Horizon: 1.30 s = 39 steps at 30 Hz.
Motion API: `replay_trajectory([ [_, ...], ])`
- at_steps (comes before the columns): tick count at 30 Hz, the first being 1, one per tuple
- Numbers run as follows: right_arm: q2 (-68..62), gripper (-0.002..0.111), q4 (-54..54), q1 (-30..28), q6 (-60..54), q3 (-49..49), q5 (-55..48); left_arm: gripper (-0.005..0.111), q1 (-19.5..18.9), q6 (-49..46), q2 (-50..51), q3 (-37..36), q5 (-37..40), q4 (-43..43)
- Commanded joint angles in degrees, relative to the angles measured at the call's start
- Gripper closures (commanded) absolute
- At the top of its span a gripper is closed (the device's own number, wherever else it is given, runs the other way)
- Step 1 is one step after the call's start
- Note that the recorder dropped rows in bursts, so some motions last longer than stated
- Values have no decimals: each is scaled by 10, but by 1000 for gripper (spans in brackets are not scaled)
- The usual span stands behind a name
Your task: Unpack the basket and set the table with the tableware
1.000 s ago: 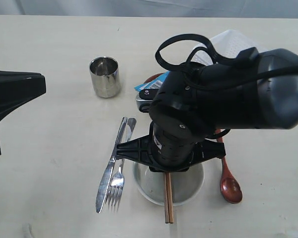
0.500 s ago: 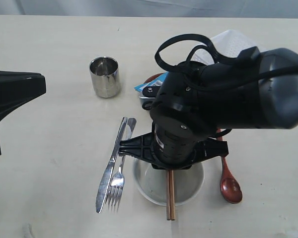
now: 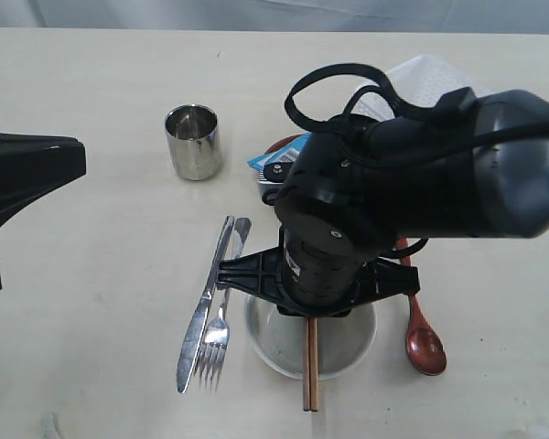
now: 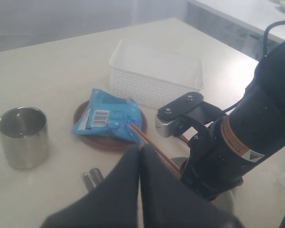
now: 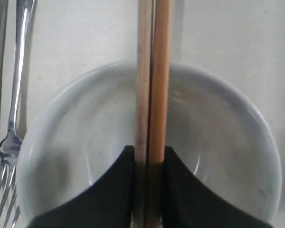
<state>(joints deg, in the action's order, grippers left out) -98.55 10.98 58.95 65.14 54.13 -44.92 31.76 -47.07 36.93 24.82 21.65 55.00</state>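
My right pincer [image 5: 148, 159] clamps the two wooden chopsticks [image 5: 152, 71] side by side across the off-white bowl [image 5: 228, 137]. My left pincer [image 4: 140, 156] is closed and empty. The sticks look light, stiff and slick, likely to scissor, so I'd grip both near mid-length.

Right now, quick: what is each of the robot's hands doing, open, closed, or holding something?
Left hand: closed, holding nothing.
Right hand: closed on the two wooden chopsticks, over the white bowl.

two wooden chopsticks [image 5: 161, 71] — and one each of steel cup [image 3: 193, 142], white bowl [image 5: 61, 142], brown plate [image 4: 99, 144], wooden spoon [image 3: 425, 343], fork [image 3: 217, 337], knife [image 3: 201, 315], blue snack packet [image 4: 107, 116], white basket [image 4: 154, 78].
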Motion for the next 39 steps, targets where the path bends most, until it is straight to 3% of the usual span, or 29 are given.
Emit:
replay_trajectory([
  [1, -5, 101, -5, -1, 10, 4, -4, 107, 4, 2, -4, 3, 5, 7],
  [9, -5, 70, -4, -1, 8, 4, -4, 107, 4, 2, -4, 3, 5, 7],
  [21, 39, 68, 12, -1, 8, 4, -10, 106, 4, 20, -4, 3, -12, 7],
  [28, 131, 69, 37, -1, -17, 4, -76, 106, 3, 34, -2, 3, -21, -11],
  [33, 218, 69, 24, -1, -140, 4, -137, 107, 2, 142, 28, 4, -15, -118],
  [39, 309, 69, 30, -1, -254, 4, -208, 107, 2, 302, 150, 83, 144, -346],
])
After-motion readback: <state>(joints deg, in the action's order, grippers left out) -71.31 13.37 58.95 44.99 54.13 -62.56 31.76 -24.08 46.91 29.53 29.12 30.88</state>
